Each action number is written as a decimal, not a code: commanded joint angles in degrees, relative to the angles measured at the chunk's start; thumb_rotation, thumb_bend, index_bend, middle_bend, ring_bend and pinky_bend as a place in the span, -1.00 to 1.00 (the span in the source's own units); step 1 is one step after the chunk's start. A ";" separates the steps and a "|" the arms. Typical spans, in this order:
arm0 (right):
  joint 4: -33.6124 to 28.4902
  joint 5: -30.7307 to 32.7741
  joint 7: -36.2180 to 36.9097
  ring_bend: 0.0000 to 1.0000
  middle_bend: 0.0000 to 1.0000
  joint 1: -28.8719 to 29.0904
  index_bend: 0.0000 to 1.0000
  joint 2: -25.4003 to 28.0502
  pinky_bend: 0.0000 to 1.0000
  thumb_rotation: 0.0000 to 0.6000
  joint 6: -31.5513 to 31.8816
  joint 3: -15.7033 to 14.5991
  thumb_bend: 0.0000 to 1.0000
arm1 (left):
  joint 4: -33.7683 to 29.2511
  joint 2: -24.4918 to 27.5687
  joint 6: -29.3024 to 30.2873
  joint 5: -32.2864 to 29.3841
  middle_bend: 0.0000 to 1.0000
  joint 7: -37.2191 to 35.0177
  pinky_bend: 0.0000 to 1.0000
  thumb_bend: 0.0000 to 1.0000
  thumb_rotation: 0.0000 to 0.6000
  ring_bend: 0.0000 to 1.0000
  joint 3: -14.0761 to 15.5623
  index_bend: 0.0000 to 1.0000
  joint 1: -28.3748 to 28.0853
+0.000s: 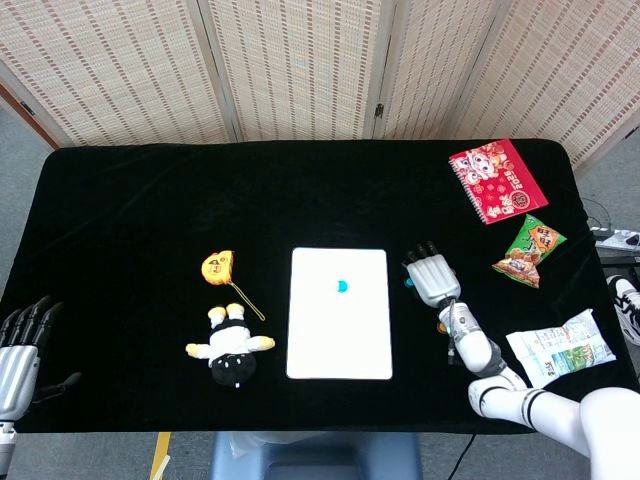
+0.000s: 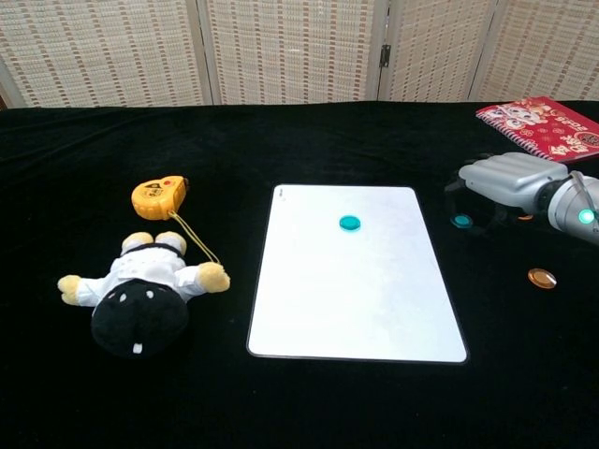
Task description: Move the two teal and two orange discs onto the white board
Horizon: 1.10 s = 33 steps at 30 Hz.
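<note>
Your right hand [image 2: 510, 178] hovers low with its fingers [image 2: 466, 181] spread and curled downward, holding nothing; whether they touch anything, you cannot tell. Just under the fingertips, on the desk [image 2: 281, 140], lies the second teal disc [image 2: 461, 222]. One teal disc [image 2: 349, 223] already sits on the white board [image 2: 356, 318], beyond the fingers. An orange disc [image 2: 540, 278] lies behind the palm. Step in hand, as judged: grasping the second teal disc. Next: pinch it, lift, carry to the board. Left hand [image 1: 20, 350] idle, fingers apart.
</note>
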 commanded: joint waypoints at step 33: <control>-11.69 0.33 -7.44 -0.85 -0.56 4.39 0.04 0.60 -1.00 1.00 1.40 3.43 -0.40 | 0.28 -0.01 0.60 0.10 -1.00 -0.68 -1.00 -0.74 1.00 -0.99 -0.02 -1.00 0.34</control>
